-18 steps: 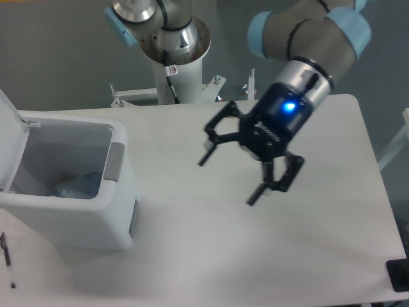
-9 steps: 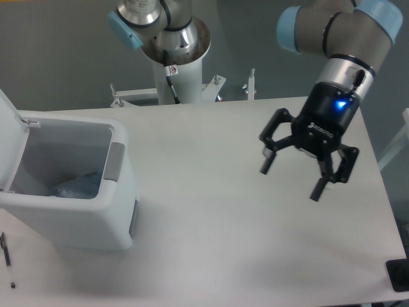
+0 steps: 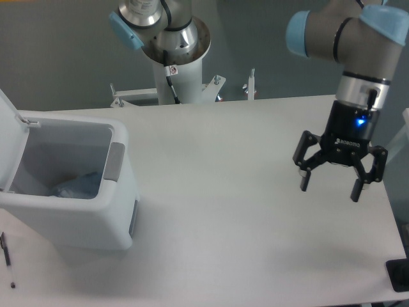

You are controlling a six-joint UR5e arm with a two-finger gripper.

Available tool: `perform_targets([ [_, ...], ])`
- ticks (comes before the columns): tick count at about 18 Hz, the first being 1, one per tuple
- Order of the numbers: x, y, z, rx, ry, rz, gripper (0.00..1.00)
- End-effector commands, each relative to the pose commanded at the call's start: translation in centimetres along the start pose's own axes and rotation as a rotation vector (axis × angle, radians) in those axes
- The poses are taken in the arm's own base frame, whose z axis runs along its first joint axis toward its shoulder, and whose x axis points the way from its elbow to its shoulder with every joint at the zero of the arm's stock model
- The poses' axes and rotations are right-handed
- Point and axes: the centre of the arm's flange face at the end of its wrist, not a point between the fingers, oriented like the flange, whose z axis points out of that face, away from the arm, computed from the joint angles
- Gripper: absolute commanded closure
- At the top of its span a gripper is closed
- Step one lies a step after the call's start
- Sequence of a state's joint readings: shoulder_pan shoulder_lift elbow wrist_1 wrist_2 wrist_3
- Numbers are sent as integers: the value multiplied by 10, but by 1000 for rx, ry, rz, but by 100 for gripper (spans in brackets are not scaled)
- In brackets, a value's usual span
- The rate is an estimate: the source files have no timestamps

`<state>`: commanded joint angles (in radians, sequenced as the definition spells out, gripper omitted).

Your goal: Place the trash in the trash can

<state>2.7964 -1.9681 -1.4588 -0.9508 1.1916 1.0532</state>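
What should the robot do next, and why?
Probably just stop and rest. The pincer is open and holds nothing, over the right side of the table. The trash can has its lid up with something bluish already inside, and no trash shows on the table.

Trash (image 3: 77,185) inside open white trash can (image 3: 70,224)
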Motion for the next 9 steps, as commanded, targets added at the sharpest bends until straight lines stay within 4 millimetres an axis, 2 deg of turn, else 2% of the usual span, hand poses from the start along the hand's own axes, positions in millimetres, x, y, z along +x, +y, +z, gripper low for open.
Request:
perform_targets([
  [9,-10,24,17,-203,88,316,0],
])
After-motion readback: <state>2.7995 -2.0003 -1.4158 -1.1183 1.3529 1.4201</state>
